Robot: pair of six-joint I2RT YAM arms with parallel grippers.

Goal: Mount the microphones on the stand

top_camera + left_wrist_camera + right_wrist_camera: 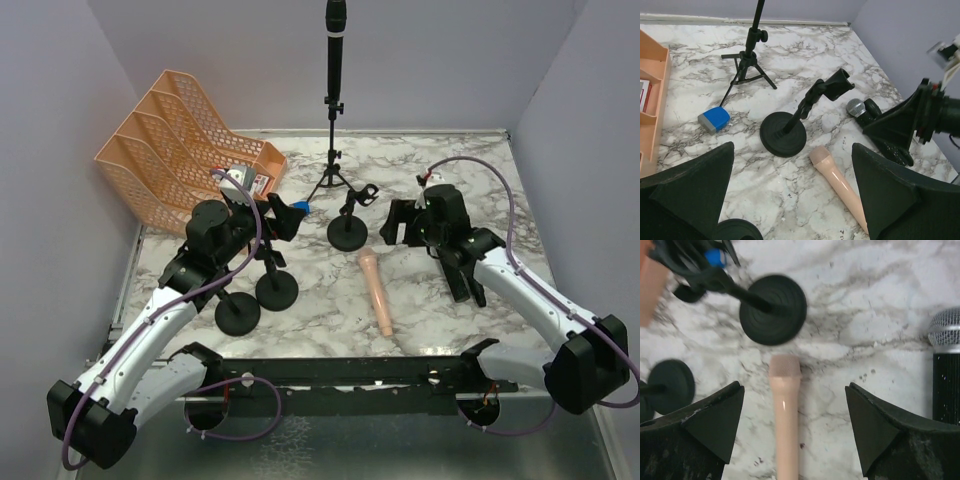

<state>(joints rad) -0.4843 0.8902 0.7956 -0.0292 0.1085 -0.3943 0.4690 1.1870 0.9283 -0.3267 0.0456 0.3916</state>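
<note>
A pale pink microphone (377, 292) lies flat on the marble table, also in the left wrist view (840, 182) and the right wrist view (786, 415). One black microphone (335, 35) stands upright in the tripod stand (332, 170). A black microphone with a silver mesh head (945, 332) lies beside my right gripper, also in the left wrist view (856, 107). A round-base stand (347, 232) has an empty clip (836, 86). My right gripper (795, 430) is open above the pink microphone. My left gripper (792, 195) is open and empty. A third black microphone lies beside the silver-headed one.
Two more round-base stands (277, 292) (238, 313) sit by my left arm. An orange file rack (185, 145) stands at the back left. A small blue and grey block (714, 119) lies near the tripod. Purple walls enclose the table.
</note>
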